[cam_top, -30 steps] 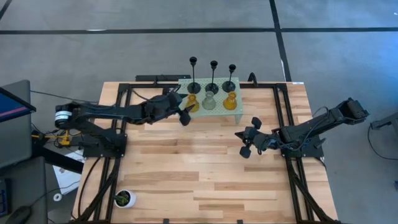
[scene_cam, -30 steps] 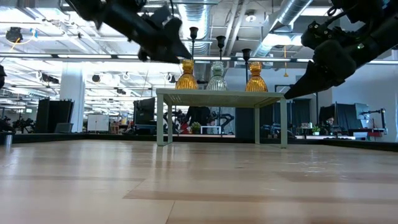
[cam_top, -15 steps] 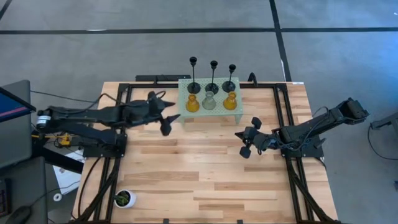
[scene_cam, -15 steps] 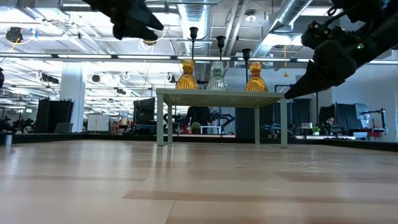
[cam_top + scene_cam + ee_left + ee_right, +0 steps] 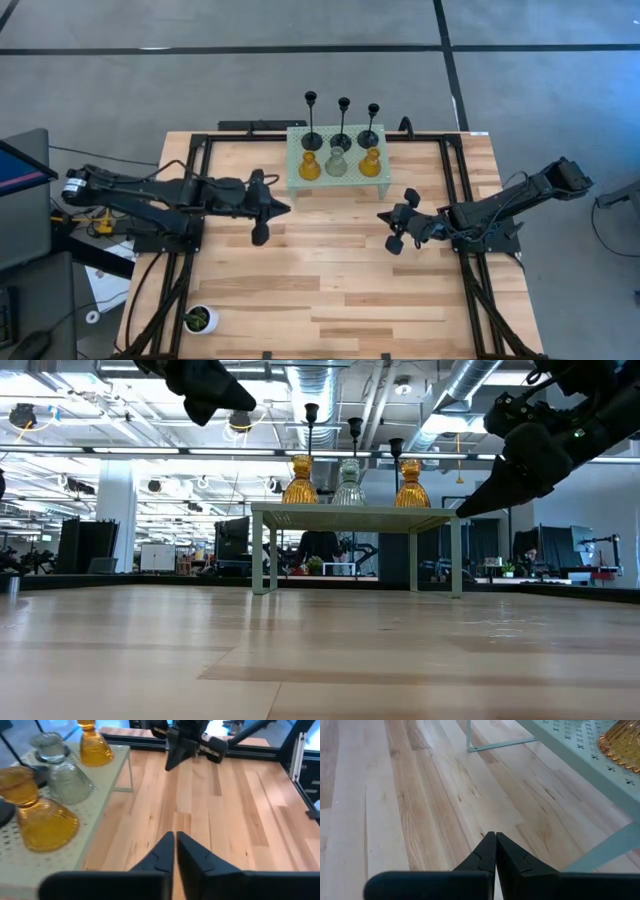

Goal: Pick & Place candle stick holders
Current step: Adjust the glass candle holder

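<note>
The pale green stand [image 5: 296, 181] stands at the table's far middle with several candle stick holders on it. Three black ones [image 5: 341, 128] stand along its back. In front of them are an amber one [image 5: 309, 167], a pale grey one [image 5: 337, 164] and another amber one [image 5: 370, 160]. My left gripper [image 5: 287, 209] hovers shut just off the stand's near left corner; in the left wrist view [image 5: 175, 840] the holders [image 5: 42, 817] show beside it. My right gripper [image 5: 382, 216] hovers shut near the stand's near right corner [image 5: 495, 840]. Neither holds anything.
A small white pot with a green plant [image 5: 200, 320] stands at the table's near left corner. Bare wooden boards [image 5: 330, 280] stretch between the grippers and the near edge. Black frame rails [image 5: 190, 250] run along the table's left and right sides.
My left gripper has drawn back from the left amber holder on the stand, toward the table's left and near edges, with nothing in it. The holders stand as they did. My right arm has kept still.
</note>
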`<state>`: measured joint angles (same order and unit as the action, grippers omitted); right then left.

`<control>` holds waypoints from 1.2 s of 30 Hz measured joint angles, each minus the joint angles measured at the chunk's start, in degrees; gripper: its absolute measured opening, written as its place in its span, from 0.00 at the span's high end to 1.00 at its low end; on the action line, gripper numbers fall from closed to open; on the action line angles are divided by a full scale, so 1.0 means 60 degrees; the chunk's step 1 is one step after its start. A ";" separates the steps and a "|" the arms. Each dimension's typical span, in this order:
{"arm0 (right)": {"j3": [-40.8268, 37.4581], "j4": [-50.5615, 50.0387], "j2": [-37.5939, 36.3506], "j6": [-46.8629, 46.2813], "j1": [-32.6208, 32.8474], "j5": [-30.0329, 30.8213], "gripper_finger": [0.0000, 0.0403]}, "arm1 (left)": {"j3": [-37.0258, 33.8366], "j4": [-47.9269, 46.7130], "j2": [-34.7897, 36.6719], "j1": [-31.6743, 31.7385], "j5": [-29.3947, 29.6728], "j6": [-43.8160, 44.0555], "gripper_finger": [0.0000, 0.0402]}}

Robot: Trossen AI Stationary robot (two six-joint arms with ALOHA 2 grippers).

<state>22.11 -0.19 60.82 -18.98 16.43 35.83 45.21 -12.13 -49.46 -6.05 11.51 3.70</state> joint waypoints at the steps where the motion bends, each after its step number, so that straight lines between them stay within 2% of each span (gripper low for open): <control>1: 0.0000 0.0007 0.0000 0.0000 0.0000 0.0000 1.00 | 0.0000 0.0033 -0.0083 -0.0042 -0.0003 0.0000 0.97; 8: 0.0000 0.0797 0.0000 0.0047 0.0000 0.0000 1.00 | -0.0023 0.0138 -0.0659 -0.0413 0.0314 -0.0074 0.99; 13: 0.0000 0.1959 0.0000 0.0591 0.0182 0.0004 1.00 | -0.1087 0.2108 -0.0868 -0.0567 0.0596 -0.0543 0.99; 18: 0.0000 0.2709 0.0000 0.1196 0.0656 0.0046 1.00 | -0.2550 0.4928 -0.0865 -0.0567 0.1131 -0.0320 0.99; 21: 0.0000 0.3056 0.0000 0.1628 0.0850 0.0221 1.00 | -0.2950 0.6229 -0.0862 -0.0563 0.1370 -0.0327 0.99; 30: 0.0117 0.3322 -0.0004 0.1989 0.0964 0.0492 1.00 | -0.2900 0.7280 -0.0829 -0.0448 0.1362 -0.0874 0.99; 34: 0.0567 0.3071 -0.0022 0.2323 0.1129 0.0449 1.00 | -0.2094 0.7155 -0.0830 -0.0129 0.1369 -0.0877 0.99; 36: 0.0820 0.2611 -0.0022 0.2495 0.1274 0.0456 1.00 | -0.1402 0.6380 -0.0829 0.0026 0.1368 -0.1117 0.99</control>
<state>27.03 15.48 60.69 -4.02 24.07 38.57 36.80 26.14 -54.43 -5.89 19.72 -2.99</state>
